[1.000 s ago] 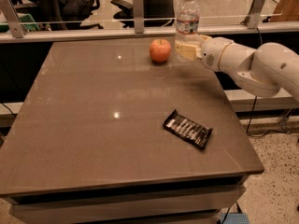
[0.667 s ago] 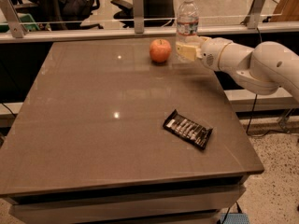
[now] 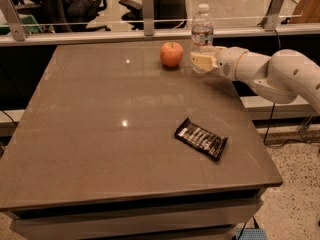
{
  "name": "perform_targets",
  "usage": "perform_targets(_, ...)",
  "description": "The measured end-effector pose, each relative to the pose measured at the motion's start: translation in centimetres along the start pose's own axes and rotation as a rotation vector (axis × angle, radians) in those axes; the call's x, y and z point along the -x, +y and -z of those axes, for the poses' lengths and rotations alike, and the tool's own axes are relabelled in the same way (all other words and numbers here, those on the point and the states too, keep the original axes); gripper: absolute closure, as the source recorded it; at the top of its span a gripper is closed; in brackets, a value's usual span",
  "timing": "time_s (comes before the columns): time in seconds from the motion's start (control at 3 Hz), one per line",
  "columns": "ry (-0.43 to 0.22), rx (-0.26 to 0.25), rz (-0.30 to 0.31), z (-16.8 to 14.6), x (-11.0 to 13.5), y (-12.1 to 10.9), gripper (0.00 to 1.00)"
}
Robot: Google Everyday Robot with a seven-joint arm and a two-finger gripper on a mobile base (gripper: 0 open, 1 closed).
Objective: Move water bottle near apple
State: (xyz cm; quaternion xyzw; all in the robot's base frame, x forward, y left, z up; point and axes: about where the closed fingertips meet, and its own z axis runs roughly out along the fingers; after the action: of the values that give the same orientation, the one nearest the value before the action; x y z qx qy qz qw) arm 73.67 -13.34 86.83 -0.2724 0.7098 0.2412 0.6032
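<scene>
One short gap is left between the water bottle [image 3: 202,29] and the apple [image 3: 171,54]. My end effector [image 3: 202,61] pinches the upright water bottle low down, at the far right of the surface [image 3: 100,134]. The apple sits just to its left.

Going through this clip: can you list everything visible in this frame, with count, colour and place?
water bottle: one, clear with a white cap, upright at the table's far edge, just right of the apple
apple: one, red-orange, far side of the table, apart from the bottle
snack bar: one, black wrapper, lying flat on the table's near right part
table: one, grey-brown, fills most of the view
rail: one, glass panels on grey posts, along the table's far edge
chair: at least one, black, behind the rail
arm: one, white, reaching in from the right
end effector: one, beige, at the lower part of the water bottle
</scene>
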Motion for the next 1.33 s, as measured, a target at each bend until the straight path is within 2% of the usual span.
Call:
perform_targets(0.33,0.002,0.022,-0.012,-0.86,-1.14,-0.09,1.00)
perform_targets(0.67,0.006,0.031,-0.016,-1.30,-1.49,-0.10,0.82)
perform_targets(1.33,0.006,0.031,-0.016,-1.27,-1.30,-0.10,0.36)
